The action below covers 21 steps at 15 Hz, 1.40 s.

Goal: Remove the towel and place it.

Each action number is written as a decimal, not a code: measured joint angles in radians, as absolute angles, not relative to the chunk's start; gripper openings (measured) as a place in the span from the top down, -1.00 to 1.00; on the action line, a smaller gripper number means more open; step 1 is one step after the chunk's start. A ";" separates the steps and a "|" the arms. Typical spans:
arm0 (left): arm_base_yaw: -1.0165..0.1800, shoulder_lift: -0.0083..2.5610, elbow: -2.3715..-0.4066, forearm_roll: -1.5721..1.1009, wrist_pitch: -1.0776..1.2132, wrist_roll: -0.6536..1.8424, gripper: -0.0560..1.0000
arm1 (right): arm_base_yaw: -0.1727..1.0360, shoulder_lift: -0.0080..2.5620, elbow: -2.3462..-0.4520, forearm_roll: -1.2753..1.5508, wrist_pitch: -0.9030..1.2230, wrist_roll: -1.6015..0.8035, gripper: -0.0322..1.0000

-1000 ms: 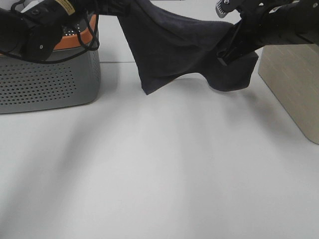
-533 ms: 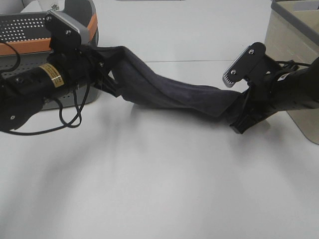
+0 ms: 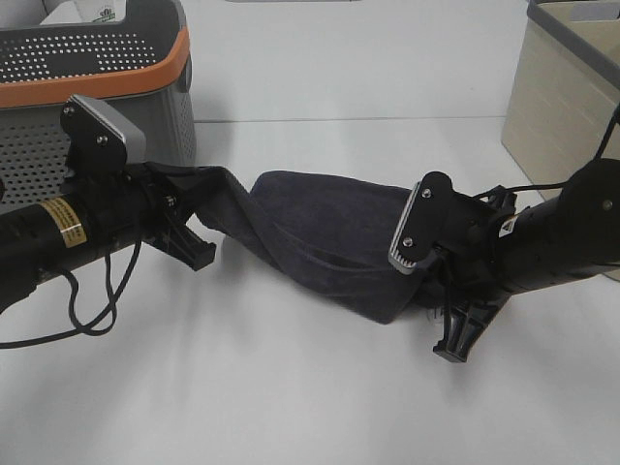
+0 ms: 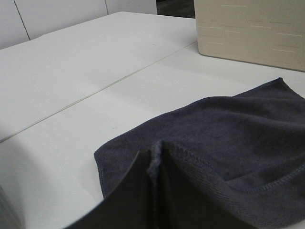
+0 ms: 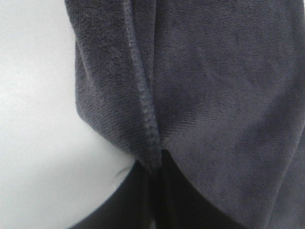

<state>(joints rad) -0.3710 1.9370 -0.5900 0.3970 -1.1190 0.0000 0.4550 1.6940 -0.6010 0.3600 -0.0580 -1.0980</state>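
The dark charcoal towel [image 3: 329,237] lies stretched low over the white table between my two arms, partly folded on itself. My left gripper [image 3: 215,186] is shut on its left end beside the grey basket. My right gripper [image 3: 438,298] is shut on its right end near the table surface. In the left wrist view the towel [image 4: 224,143] spreads flat from the pinched hem [image 4: 155,160]. In the right wrist view the towel [image 5: 214,81] fills the middle and right of the frame, its stitched hem [image 5: 145,114] running into the jaws. The white tag is just visible beside the right gripper's fingers.
A grey perforated basket with an orange rim [image 3: 107,58] stands at the back left. A beige box [image 3: 562,107] stands at the back right, also in the left wrist view [image 4: 252,28]. White table [image 3: 291,387] extends toward the front.
Both arms came down and toward the front. The towel, held high a second ago, now sags low over the table between them.
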 joint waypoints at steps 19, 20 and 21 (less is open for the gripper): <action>-0.371 1.387 -0.735 0.481 -0.039 -0.397 -0.64 | 0.455 1.330 -0.663 0.359 0.071 -0.816 -0.86; -0.371 1.367 -0.801 0.480 0.063 -0.403 -0.64 | 0.455 1.315 -0.697 0.359 0.074 -0.743 -0.86; -0.371 1.353 -0.887 0.470 0.170 -0.403 -0.63 | 0.455 1.304 -0.739 0.359 0.082 -0.661 -0.85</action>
